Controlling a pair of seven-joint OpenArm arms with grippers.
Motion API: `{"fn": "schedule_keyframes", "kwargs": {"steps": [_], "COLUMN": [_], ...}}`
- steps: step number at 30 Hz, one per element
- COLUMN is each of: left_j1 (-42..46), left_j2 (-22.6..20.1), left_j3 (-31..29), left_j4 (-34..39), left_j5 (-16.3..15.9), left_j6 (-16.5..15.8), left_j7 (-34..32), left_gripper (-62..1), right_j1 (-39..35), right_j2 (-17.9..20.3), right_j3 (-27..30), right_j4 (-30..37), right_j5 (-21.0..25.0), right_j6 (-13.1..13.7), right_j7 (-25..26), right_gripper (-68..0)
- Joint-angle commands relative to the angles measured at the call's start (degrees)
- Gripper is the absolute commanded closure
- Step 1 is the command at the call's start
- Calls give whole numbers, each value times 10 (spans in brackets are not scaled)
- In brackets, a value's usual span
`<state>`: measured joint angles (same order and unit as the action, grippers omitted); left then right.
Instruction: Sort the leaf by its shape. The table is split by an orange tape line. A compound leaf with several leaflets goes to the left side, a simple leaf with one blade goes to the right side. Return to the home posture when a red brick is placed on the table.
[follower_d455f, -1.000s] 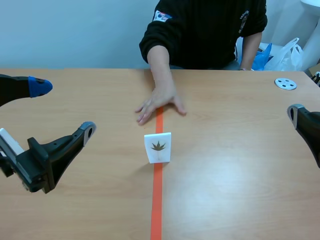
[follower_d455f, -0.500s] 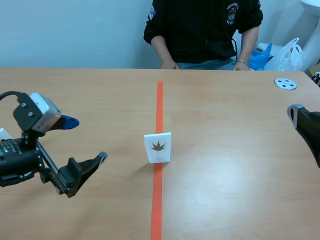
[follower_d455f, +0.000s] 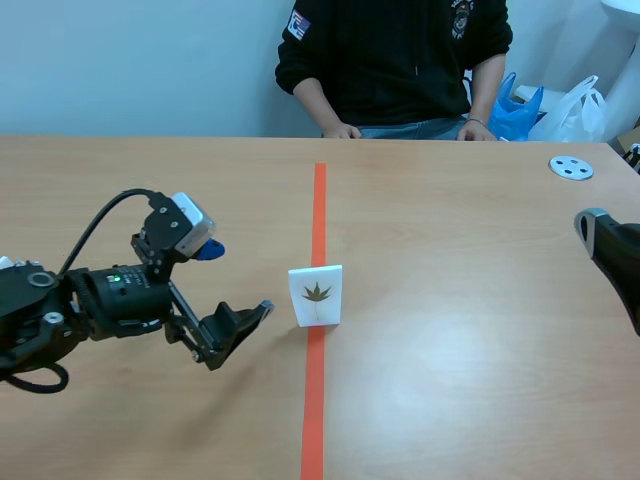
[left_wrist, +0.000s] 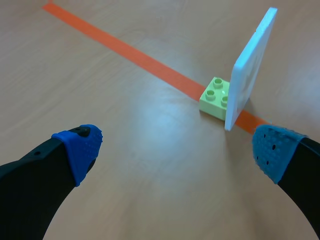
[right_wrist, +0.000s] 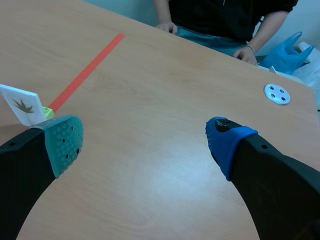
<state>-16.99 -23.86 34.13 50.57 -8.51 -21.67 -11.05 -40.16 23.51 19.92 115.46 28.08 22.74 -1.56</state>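
Note:
A white card (follower_d455f: 316, 294) printed with a brown lobed leaf stands upright on the orange tape line (follower_d455f: 318, 220) at mid-table. In the left wrist view the card (left_wrist: 250, 65) shows edge-on, held by a light green brick (left_wrist: 216, 98) behind it. My left gripper (follower_d455f: 235, 280) is open, low over the table just left of the card; in its own view the gripper (left_wrist: 177, 145) has the card ahead and slightly to the side. My right gripper (right_wrist: 142, 137) is open at the table's right edge, far from the card (right_wrist: 22, 105).
A person sits across the table with hands (follower_d455f: 340, 130) at the far edge. A white round disc (follower_d455f: 571, 167) lies at the far right. Blue and white plastic bags (follower_d455f: 545, 105) stand behind the table.
The person's hand has withdrawn from the tape line to the far edge. My left arm has swung in from the left and lowered toward the card. The right arm has not moved.

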Motion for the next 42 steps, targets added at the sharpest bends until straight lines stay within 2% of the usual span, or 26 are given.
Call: {"fn": "schedule_keyframes", "kwargs": {"steps": [1, 5, 11, 19, 22, 23, 24, 27, 29, 39, 42], "left_j1": [-17, -54, -93, -124, -124, -124, -124, -124, -124, -124, -124], "left_j2": [13, 46, 86, 113, 113, 113, 113, 113, 113, 113, 113], "left_j3": [11, 49, 82, 97, 105, 109, 112, 115, 115, 115, 115], "left_j4": [-1, -48, -110, -157, -161, -161, -161, -161, -161, -161, -161], "left_j5": [3, 20, 26, 28, 28, 28, 28, 28, 28, 28, 28], "left_j6": [-1, -1, -1, -2, -15, -18, -19, -18, -16, -16, -16], "left_j7": [-14, -16, -25, -29, -33, -34, -35, -36, -40, -46, -46], "left_gripper": [-623, -623, -623, -623, -623, -601, -551, -350, -271, -130, -113], "right_j1": [7, 7, 7, 7, 7, 7, 7, 7, 7, 7, 7], "right_j2": [8, 8, 8, 7, 7, 8, 8, 8, 8, 8, 8], "right_j3": [8, 8, 8, 8, 8, 8, 8, 8, 8, 8, 8], "right_j4": [2, 2, 2, 2, 2, 2, 2, 2, 2, 2, 2], "right_j5": [6, 6, 6, 6, 6, 6, 6, 6, 6, 6, 6], "right_j6": [-4, -4, -4, -4, -4, -4, -4, -4, -4, -4, -4], "right_j7": [10, 10, 10, 10, 10, 10, 10, 10, 10, 10, 10], "right_gripper": [-500, -500, -500, -500, -500, -500, -500, -500, -500, -500, -500]}}
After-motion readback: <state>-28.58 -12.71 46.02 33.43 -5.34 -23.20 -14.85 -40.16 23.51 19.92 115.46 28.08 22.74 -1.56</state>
